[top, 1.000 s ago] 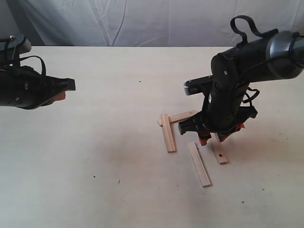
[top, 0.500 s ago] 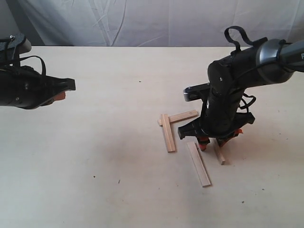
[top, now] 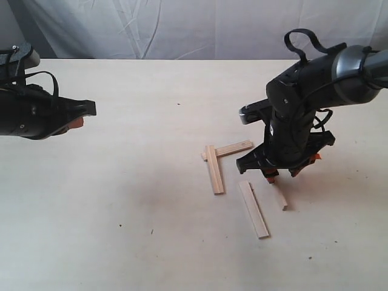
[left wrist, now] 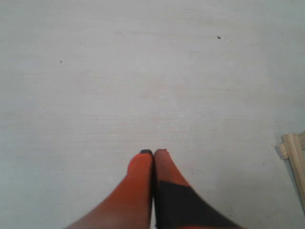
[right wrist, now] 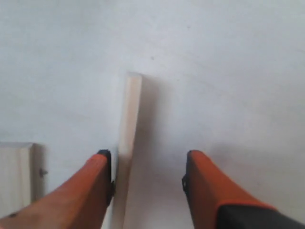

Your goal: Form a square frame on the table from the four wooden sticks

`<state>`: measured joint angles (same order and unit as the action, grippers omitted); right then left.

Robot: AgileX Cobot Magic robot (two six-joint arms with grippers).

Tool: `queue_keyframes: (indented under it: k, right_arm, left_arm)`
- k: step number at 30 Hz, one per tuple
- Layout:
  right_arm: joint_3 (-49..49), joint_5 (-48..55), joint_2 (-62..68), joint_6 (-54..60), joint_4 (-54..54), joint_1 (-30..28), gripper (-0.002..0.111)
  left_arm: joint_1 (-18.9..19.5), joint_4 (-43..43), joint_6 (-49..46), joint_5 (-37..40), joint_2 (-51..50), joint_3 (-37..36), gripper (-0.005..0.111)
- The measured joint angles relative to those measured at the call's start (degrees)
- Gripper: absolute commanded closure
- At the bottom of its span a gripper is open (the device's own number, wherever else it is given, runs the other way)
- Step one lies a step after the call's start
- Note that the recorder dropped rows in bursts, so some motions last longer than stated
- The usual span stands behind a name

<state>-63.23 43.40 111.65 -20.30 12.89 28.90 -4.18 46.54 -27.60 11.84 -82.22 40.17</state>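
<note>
Exterior view: flat, pale-tan sticks lay right of centre on the table [top: 133, 200]. An L-shaped pair [top: 212, 170] sat there, and a loose stick [top: 253, 209] ran diagonally below it.
Left wrist view: the left gripper [left wrist: 153, 153] was closed and empty.
Right wrist view: the right gripper [right wrist: 147, 156] gaped, with the fourth stick [right wrist: 129, 114] lying lengthwise against one finger.

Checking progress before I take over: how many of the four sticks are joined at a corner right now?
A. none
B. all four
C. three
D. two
D: one stick crosses the end of a second stick in an L, while the third stick and the fourth stick, below the open right hand, lie apart on the table.
</note>
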Motion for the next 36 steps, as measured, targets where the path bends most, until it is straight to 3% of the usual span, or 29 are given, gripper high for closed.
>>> queue_keyframes:
  k: [15,27,28,29,30,31,36]
  right_arm:
    - [0.00,2.82,-0.15,-1.60,4.62,0.00,0.061]
    - [0.00,2.33,0.24,-2.23,-3.29,0.00,0.061]
    - [0.00,2.23,0.86,-2.23,-3.75,0.00,0.063]
    - [0.00,2.23,1.36,-2.23,-4.04,0.00,0.073]
    - [-0.13,2.23,1.86,-2.23,-4.43,0.00,0.084]
    - [-0.13,2.14,1.86,-2.23,-5.03,0.00,0.104]
    - [-0.27,2.44,1.13,-2.23,-3.88,0.00,0.108]
  left_arm:
    - [0.00,0.00,0.00,0.00,0.00,0.00,0.107]
    - [0.00,0.00,0.00,0.62,0.00,0.00,0.107]
    - [0.00,0.00,0.00,0.62,0.00,0.00,0.107]
    - [0.00,0.00,0.00,0.62,0.00,0.00,0.107]
    - [0.00,0.00,0.00,0.83,0.00,0.00,0.107]
    - [0.00,0.00,0.00,0.83,0.00,0.00,0.107]
    - [0.00,0.00,0.00,0.83,0.00,0.00,0.107]
